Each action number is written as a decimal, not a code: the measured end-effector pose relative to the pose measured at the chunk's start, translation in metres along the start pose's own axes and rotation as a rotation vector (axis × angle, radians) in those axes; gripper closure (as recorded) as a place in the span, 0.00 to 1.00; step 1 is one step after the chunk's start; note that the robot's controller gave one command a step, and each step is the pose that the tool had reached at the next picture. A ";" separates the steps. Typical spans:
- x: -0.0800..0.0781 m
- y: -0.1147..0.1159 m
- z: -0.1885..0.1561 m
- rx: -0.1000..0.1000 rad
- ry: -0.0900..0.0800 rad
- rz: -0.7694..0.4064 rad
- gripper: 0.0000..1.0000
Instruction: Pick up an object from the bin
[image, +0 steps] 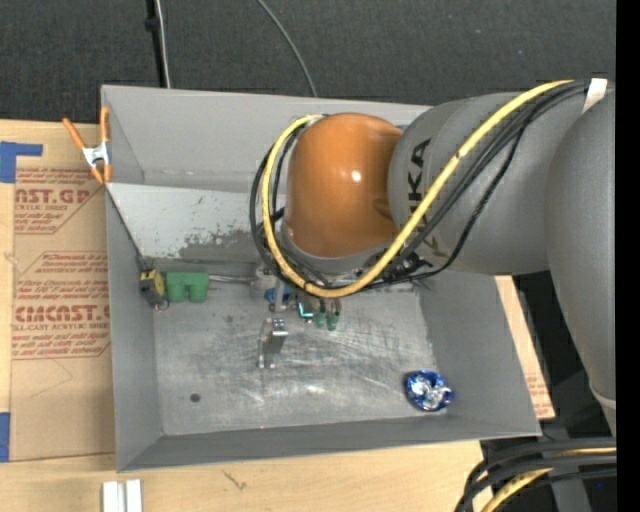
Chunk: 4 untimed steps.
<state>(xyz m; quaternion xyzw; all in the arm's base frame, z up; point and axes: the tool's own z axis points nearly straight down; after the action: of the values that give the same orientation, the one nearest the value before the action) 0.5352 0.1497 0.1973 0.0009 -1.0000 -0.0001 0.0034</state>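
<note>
My gripper (270, 345) hangs low over the bare floor in the middle of the bin, mostly hidden under the arm's orange cover. A green block with a black and yellow end (178, 287) lies to its left by the bin's left wall. A small crumpled blue and white ball (428, 391) lies to its lower right, near the front right corner. Neither of them touches the gripper.
The arm and its cables cover the bin's back right part. Scratched bare floor runs between the gripper and the front wall.
</note>
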 end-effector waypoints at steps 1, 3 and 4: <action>0.046 -0.071 0.105 0.003 0.005 0.002 0.00; 0.043 -0.068 0.101 -0.001 -0.005 -0.001 0.00; -0.009 -0.022 0.126 0.002 -0.008 -0.052 0.00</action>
<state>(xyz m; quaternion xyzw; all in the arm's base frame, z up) 0.5432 0.1273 0.0715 0.0270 -0.9996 0.0006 -0.0004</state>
